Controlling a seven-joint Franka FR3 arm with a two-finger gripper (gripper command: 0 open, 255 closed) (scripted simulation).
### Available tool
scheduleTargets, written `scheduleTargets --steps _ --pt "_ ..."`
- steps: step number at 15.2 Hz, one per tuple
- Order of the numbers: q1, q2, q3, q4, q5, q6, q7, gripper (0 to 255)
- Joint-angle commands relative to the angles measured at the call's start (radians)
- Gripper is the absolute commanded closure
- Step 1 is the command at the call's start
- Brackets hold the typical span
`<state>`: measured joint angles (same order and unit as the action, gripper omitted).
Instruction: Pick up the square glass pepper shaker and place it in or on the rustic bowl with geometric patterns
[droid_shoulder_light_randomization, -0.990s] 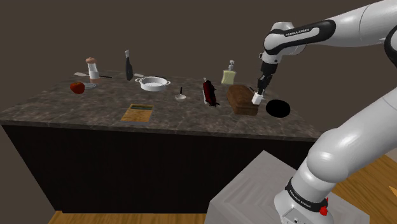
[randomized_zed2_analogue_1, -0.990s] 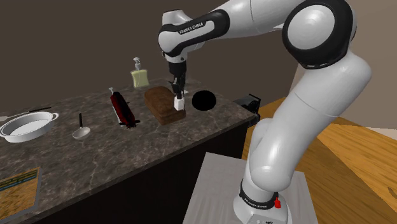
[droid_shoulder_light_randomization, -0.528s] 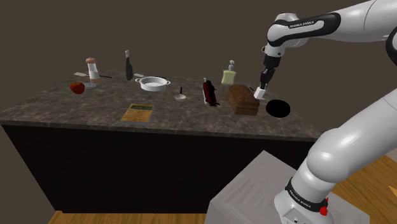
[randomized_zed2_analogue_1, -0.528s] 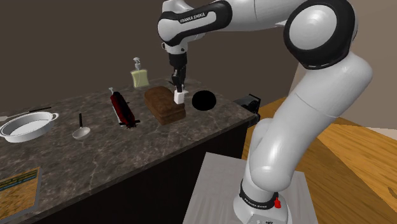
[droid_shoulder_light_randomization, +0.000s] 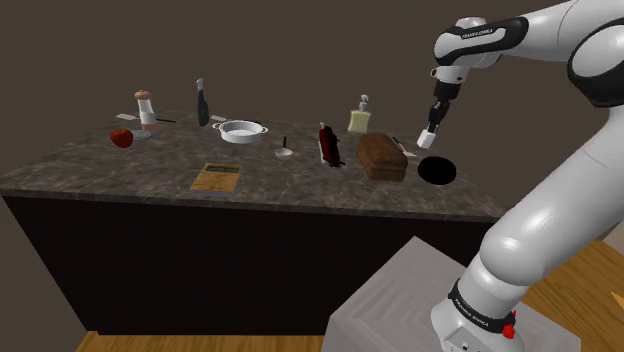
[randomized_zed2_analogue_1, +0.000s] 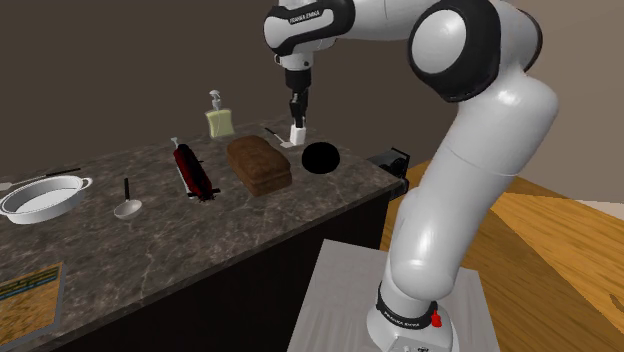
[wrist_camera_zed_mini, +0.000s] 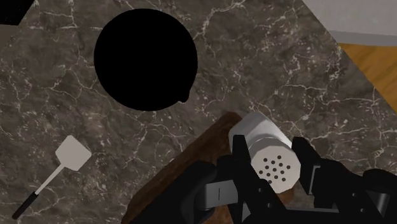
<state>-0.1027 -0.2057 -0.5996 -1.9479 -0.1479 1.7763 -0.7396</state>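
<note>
Pale shaker (droid_shoulder_light_randomization: 428, 137), gripped in the hand (droid_shoulder_light_randomization: 431, 129), has been carried higher across the brown loaf (droid_shoulder_light_randomization: 382, 157). It's now held to one side of the black bowl (droid_shoulder_light_randomization: 436, 170) at the bench's (droid_shoulder_light_randomization: 150, 175) end edge, so release is probably not yet due.

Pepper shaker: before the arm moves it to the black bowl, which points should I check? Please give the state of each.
1. Grip: the tool clasps the pepper shaker on both sides: ok.
2. Height: the shaker hangs above the counter and the brown loaf: ok.
3. Shaker over the black bowl: not ok, the bowl lies to one side.
4. Way to the bowl free of things: ok.
5. Bowl empty: cannot tell, it is drawn plain black.
</note>
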Motion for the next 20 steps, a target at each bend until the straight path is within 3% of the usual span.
scheduleTargets --steps 1,7,11,20 --pt "-0.014 0.051 -0.042 0.053 0.023 -0.004 -0.067 255" --pt "-0.081 0.242 -0.154 0.254 0.144 -0.047 -0.275 255" --pt "-0.18 0.411 -0.2 0.432 0.268 -0.104 -0.422 255" --pt "-0.17 0.399 -0.19 0.299 0.26 0.02 -0.417 255"
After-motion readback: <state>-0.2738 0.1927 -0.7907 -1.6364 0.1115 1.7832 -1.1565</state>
